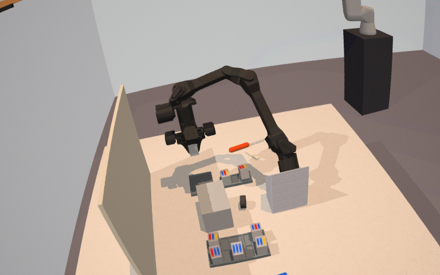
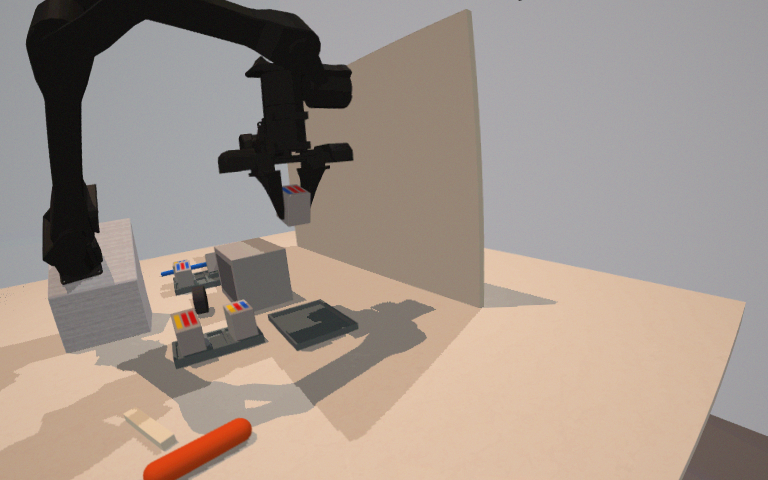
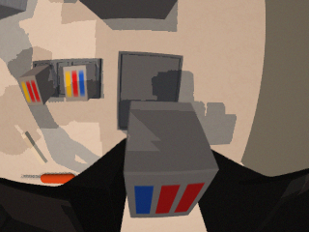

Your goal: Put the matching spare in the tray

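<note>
My gripper (image 2: 295, 195) is clamped part-way shut on a grey spare block (image 2: 296, 206), held in the air. Its label shows one blue bar and two red bars.

Seen from the wrist, the dark tray (image 3: 150, 77) lies on the bench (image 2: 566, 350) beyond the held block, which covers the tray's near edge.

Beside the tray stands a small holder (image 2: 218, 342) with two more blocks: one (image 2: 188, 331) marked yellow and red, the other (image 2: 240, 318) marked yellow, red and blue.

Past the tray sits a large grey box (image 2: 254, 272), just beside it. A small black cylinder (image 1: 242, 201) stands near that box.

Farther on, a second holder (image 1: 240, 249) carries several labelled blocks.

A tall tan panel (image 2: 407, 164) stands upright on the bench, close alongside my gripper and the tray.

Well apart from these lie an orange-handled screwdriver (image 1: 239, 146) and a small pale strip (image 2: 149, 428). My arm rises from a pale grey pedestal (image 1: 287, 191).
</note>
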`<state>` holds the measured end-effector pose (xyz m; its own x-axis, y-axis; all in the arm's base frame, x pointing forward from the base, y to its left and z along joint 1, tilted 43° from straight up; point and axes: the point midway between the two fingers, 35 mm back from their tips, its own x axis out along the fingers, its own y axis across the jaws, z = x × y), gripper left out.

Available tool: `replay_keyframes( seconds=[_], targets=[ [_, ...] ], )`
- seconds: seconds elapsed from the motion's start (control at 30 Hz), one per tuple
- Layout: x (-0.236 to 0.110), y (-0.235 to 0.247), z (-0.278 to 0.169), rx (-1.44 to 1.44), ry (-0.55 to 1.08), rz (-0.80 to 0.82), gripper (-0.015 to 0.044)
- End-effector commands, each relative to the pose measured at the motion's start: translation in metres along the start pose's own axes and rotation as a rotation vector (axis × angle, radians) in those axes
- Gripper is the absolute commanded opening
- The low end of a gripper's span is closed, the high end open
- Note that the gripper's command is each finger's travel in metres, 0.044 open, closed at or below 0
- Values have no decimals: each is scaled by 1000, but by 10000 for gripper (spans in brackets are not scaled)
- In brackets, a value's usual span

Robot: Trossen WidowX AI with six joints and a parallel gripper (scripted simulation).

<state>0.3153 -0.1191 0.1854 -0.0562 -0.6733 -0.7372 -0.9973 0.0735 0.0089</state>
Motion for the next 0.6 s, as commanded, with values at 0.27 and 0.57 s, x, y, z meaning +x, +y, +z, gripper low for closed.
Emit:
replay_keyframes(
  seconds=[0.27, 0.57],
  targets=[
    [7, -2, -4, -3, 5, -5, 0],
    [16, -4, -4, -2, 4, -5, 0]
  ],
)
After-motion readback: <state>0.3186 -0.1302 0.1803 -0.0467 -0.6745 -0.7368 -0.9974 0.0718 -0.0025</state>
